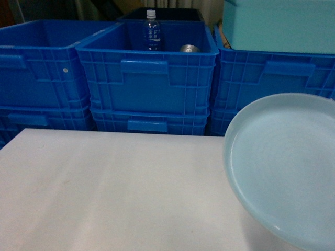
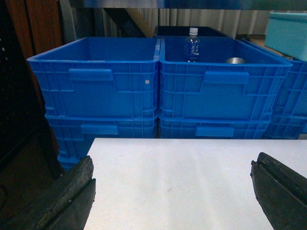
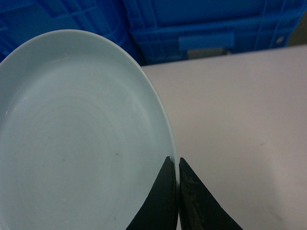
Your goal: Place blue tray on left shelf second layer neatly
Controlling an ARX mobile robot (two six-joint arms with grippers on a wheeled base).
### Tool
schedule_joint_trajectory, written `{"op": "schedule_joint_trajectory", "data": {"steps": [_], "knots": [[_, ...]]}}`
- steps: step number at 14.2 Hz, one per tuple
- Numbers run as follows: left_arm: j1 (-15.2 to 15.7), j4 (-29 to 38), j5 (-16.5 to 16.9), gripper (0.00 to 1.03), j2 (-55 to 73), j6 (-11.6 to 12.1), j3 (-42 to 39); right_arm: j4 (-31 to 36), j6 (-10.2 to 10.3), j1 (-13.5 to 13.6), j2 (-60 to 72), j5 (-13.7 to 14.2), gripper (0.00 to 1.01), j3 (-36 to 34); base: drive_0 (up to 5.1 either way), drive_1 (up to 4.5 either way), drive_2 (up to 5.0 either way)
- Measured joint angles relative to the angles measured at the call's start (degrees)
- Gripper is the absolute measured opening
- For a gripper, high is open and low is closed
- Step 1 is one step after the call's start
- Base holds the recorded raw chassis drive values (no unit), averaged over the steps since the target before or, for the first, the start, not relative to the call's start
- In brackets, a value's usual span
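Observation:
The blue tray (image 1: 285,167), a pale sky-blue round plate with a raised rim, hangs tilted above the white table (image 1: 115,193) at the right of the head view. My right gripper (image 3: 175,160) is shut on the rim of the blue tray (image 3: 72,134), one finger inside and one outside. Neither gripper shows in the head view. In its own wrist view my left gripper (image 2: 172,179) is open, its two dark fingers wide apart over the bare table with nothing between them. The left shelf shows at the left edge of my left wrist view.
Stacked dark-blue crates (image 1: 149,78) stand behind the table's far edge. The middle crate holds a water bottle (image 1: 152,30) and a metal can (image 1: 189,48). A pale teal box (image 1: 280,23) rests on the right crates. A dark wooden structure (image 2: 21,96) stands left of the table.

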Motion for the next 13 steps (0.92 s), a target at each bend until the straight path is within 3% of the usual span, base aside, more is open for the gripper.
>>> {"op": "schedule_joint_trajectory", "data": {"steps": [1, 2, 4, 5, 7, 9, 12, 13], "knots": [[0.0, 0.0, 0.0, 0.98, 0.0, 0.0, 0.0, -6.0, -4.7, 0.7, -9.2, 2.1, 0.02, -0.3, 0.0, 0.00, 0.0], [0.0, 0.0, 0.0, 0.98, 0.0, 0.0, 0.0, -9.9, -7.9, 0.3, -18.8, 3.0, 0.02, -2.0, 0.0, 0.00, 0.0], [0.0, 0.0, 0.0, 0.98, 0.0, 0.0, 0.0, -11.2, -10.1, -5.2, -29.2, -0.6, 0.02, -7.1, 0.0, 0.00, 0.0], [0.0, 0.0, 0.0, 0.98, 0.0, 0.0, 0.0, -9.1, -10.5, -7.9, -28.6, -1.6, 0.02, -9.0, 0.0, 0.00, 0.0], [0.0, 0.0, 0.0, 0.98, 0.0, 0.0, 0.0, -8.6, -9.3, -7.9, -26.8, -2.4, 0.02, -9.9, 0.0, 0.00, 0.0], [0.0, 0.0, 0.0, 0.98, 0.0, 0.0, 0.0, -10.5, -8.8, -3.5, -30.8, 0.8, 0.02, -10.0, 0.0, 0.00, 0.0], [0.0, 0.0, 0.0, 0.98, 0.0, 0.0, 0.0, -10.6, -8.5, -1.2, -31.6, 2.2, 0.02, -10.1, 0.0, 0.00, 0.0], [0.0, 0.0, 0.0, 0.98, 0.0, 0.0, 0.0, -10.6, -8.4, 0.9, -31.8, 3.5, 0.02, -10.1, 0.0, 0.00, 0.0]]}}
